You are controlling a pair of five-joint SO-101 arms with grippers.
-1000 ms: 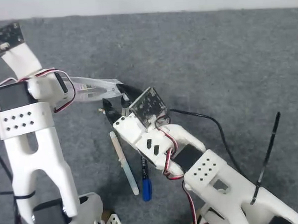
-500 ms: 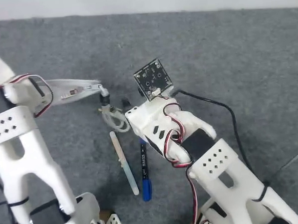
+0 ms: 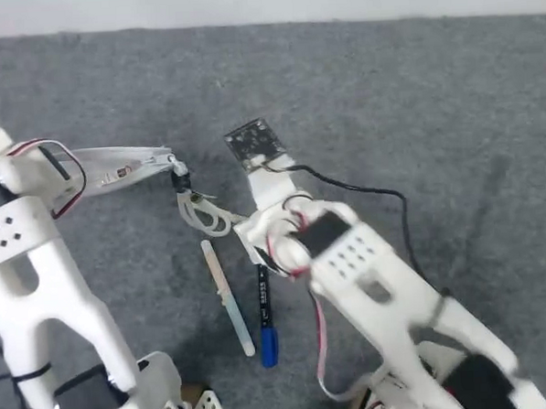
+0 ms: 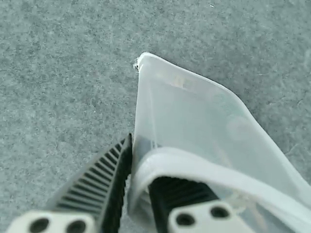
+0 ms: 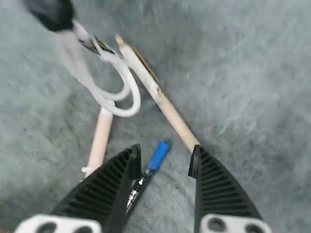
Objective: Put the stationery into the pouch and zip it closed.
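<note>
My left gripper (image 4: 141,165) is shut on one end of the translucent pouch (image 4: 194,121), which hangs just above the grey mat (image 3: 433,114). In the high view the pouch (image 3: 124,166) reaches right to its black zipper pull (image 3: 180,180) and a white cord loop (image 3: 205,217). My right gripper (image 5: 165,150) is open just above the mat, over the end of a blue-tipped black marker (image 5: 158,154), with nothing between its fingers. A wooden pencil (image 5: 160,97) and a pale pen (image 5: 99,138) lie beside the cord loop (image 5: 116,92). The marker (image 3: 264,310) and pale pen (image 3: 228,298) lie side by side.
The right arm (image 3: 349,265) crosses the middle of the mat with a black cable (image 3: 383,199) trailing off it. The left arm's white base (image 3: 69,325) stands at the near left. Bare mat stretches across the far and right side.
The left arm drew the pouch to the left. The right gripper came away from the zipper end, swung toward the pens and now hovers over the marker.
</note>
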